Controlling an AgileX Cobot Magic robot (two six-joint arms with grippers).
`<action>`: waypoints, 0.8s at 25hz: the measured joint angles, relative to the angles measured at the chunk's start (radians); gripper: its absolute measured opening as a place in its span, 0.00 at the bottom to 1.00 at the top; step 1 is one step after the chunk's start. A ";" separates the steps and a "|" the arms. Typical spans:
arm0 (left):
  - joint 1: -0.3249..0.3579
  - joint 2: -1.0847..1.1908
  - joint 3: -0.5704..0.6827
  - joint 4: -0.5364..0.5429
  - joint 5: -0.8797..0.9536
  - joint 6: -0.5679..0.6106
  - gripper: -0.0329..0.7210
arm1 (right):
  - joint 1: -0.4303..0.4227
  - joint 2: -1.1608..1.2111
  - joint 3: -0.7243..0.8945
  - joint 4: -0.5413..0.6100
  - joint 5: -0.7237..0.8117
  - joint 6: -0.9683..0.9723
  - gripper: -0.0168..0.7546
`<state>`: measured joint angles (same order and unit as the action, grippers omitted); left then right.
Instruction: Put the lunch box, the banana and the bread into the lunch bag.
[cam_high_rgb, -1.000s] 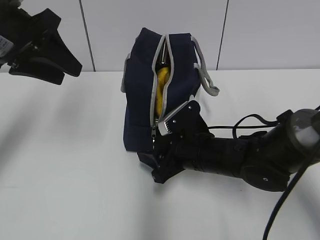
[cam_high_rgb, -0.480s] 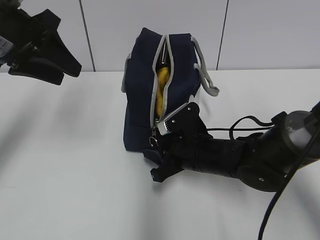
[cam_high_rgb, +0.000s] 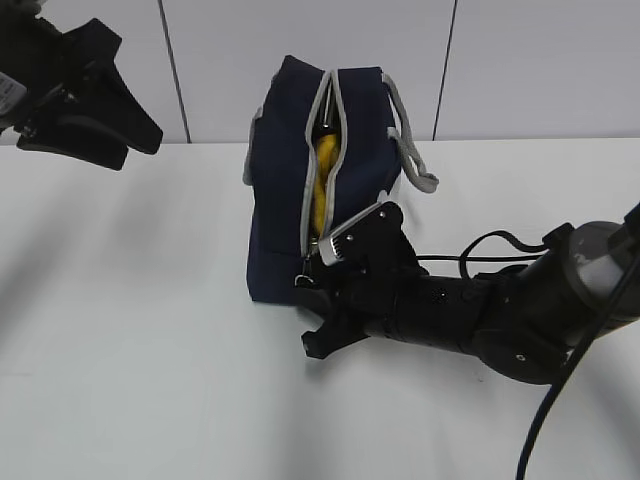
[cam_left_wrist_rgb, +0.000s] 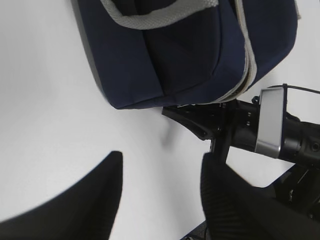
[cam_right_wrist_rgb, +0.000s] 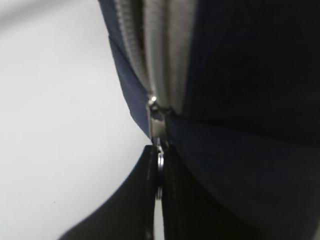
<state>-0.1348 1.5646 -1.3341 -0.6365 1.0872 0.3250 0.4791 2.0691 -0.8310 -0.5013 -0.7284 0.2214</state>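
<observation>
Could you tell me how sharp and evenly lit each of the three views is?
Exterior view: even light, soft shadows on the table, the lunch bag sharp. Left wrist view: the bag is fairly crisp, while the left gripper is a dark blur up close. Right wrist view: soft focus throughout; the right gripper, shut on the ring pull, is nearly black.

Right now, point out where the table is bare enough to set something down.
Bare table runs left of the lunch bag, below the raised left gripper. Crowded at the bag's near end, where the right gripper pinches the ring pull.
</observation>
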 joint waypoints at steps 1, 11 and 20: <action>0.000 0.000 0.000 0.000 0.000 0.000 0.53 | 0.000 0.000 0.000 -0.004 0.001 0.000 0.00; 0.000 0.000 0.000 0.000 0.000 0.000 0.52 | 0.000 -0.056 0.000 -0.050 0.099 0.000 0.00; 0.000 0.000 0.000 0.001 0.000 0.000 0.52 | 0.000 -0.113 0.000 -0.151 0.192 0.044 0.00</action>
<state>-0.1348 1.5646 -1.3341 -0.6356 1.0872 0.3250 0.4791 1.9560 -0.8310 -0.6521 -0.5361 0.2656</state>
